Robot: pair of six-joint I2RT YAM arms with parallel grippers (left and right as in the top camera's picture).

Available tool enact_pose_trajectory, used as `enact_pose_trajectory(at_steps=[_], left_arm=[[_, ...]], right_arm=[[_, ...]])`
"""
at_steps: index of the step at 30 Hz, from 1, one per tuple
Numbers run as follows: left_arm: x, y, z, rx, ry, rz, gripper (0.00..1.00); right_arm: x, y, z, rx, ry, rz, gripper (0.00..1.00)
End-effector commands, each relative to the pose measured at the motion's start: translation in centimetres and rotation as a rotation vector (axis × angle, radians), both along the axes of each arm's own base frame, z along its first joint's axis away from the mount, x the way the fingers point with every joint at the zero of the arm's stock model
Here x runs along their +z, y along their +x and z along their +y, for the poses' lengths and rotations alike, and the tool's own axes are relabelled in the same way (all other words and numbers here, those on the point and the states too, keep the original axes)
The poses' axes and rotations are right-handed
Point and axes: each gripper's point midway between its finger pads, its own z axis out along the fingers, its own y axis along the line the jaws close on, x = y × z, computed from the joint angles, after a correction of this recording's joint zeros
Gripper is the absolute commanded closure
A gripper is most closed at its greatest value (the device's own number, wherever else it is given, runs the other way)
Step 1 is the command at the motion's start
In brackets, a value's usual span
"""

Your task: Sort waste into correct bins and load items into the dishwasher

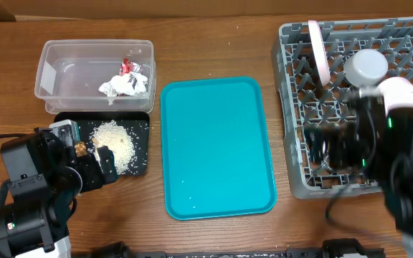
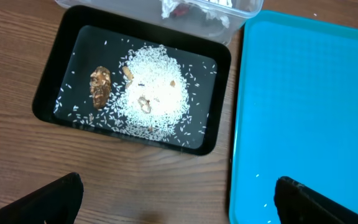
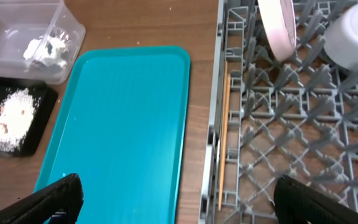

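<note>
The clear tub at back left holds the crumpled white napkin and red-and-silver foil wrapper. The black tray in front of it holds the rice grains and the brown food lump. The grey dish rack at right holds a pale-pink plate on edge, a white bowl, a pink bowl and the chopsticks along its left wall. My left gripper is open and empty over the table before the black tray. My right gripper is open and empty above the rack's left edge.
A large teal serving tray lies in the middle between black tray and rack, with a few stray rice grains on it. The right arm covers the rack's near right part.
</note>
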Motion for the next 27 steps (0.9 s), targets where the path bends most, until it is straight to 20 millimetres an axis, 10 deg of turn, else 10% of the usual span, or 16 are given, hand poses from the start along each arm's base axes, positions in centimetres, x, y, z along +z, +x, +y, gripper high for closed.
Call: enact_pose_trajectory(at_steps=[1,14,27], left_arm=[[0.2,0.0,-0.1,0.005,-0.013,-0.011,0.0],[0.2,0.0,-0.1,0.005,-0.013,-0.011,0.0],[0.2,0.0,-0.1,0.005,-0.013,-0.011,0.0]], right_arm=[[-0.8,-2.1,-0.2,-0.005,0.001,-0.019,0.0],[-1.6,-3.9,-0.3,-0.006,-0.004,0.025,0.0],[-0.3,-0.9,-0.6,-0.021,-0.015,-0.139,0.0]])
